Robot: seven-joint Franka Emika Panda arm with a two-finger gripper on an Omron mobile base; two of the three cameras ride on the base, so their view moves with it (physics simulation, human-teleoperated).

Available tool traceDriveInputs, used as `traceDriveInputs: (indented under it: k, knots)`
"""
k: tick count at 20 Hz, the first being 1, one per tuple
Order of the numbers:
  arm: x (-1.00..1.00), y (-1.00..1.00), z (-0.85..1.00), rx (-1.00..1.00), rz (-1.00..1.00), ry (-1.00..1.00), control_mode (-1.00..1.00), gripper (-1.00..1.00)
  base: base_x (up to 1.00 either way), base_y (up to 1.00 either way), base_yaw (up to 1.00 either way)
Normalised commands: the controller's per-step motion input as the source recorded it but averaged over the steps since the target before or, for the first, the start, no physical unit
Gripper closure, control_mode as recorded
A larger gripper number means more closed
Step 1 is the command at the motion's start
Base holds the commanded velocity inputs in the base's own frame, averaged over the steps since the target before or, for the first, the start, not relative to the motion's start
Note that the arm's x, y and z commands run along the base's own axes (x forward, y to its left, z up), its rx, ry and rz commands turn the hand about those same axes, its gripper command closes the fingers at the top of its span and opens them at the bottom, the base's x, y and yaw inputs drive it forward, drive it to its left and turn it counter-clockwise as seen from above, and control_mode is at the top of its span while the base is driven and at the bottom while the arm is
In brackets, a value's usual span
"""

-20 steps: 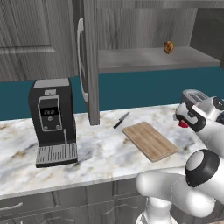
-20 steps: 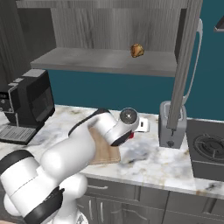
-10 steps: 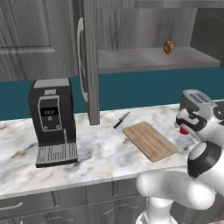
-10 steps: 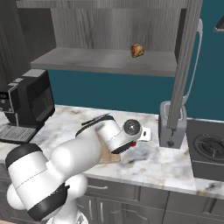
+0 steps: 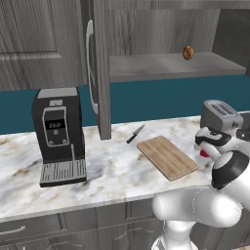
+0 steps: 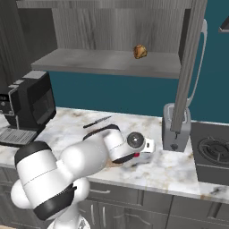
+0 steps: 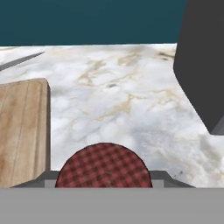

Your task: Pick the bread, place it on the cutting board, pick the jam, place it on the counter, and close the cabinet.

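My gripper [image 5: 207, 148] [image 6: 139, 149] is shut on the jam [image 5: 204, 154] [image 6: 136, 155], a small red jar whose checked red lid [image 7: 104, 166] sits between the fingertips. It hangs low over the marble counter [image 5: 112, 171] [image 7: 131, 100], just right of the wooden cutting board [image 5: 167, 157] [image 7: 22, 131]. The bread [image 5: 188, 52] [image 6: 140, 51] lies on the shelf of the upper cabinet. That cabinet's door [image 5: 100, 68] [image 6: 190, 67] stands open.
A black coffee machine [image 5: 57, 134] [image 6: 29, 105] stands at the left of the counter. A knife [image 5: 135, 134] [image 6: 97, 121] [image 7: 22, 60] lies behind the board. A toaster [image 5: 220, 114] [image 6: 175, 127] [image 7: 201, 65] stands close to the hand's right, with a stove [image 6: 212, 152] beyond it.
The hand has come down toward the counter with the jam still in its grip. The bread, the board and the cabinet door have not moved.
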Motion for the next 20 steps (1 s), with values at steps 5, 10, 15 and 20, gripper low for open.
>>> traceDriveInputs:
  k: [5, 10, 15, 20]
  knots:
    - [-0.01, -0.03, -0.36, 0.00, 0.00, 0.00, -1.00, 1.00, 0.00, 0.00, 0.00]
    - [0.00, -0.07, -0.30, 0.00, 0.00, 0.00, -1.00, 1.00, 0.00, 0.00, 0.00]
    - [0.00, -0.05, -0.24, 0.00, 0.00, -0.01, -1.00, 1.00, 0.00, 0.00, 0.00]
    - [0.00, 0.00, -0.28, -0.02, 0.00, 0.00, -1.00, 1.00, 0.00, 0.00, 0.00]
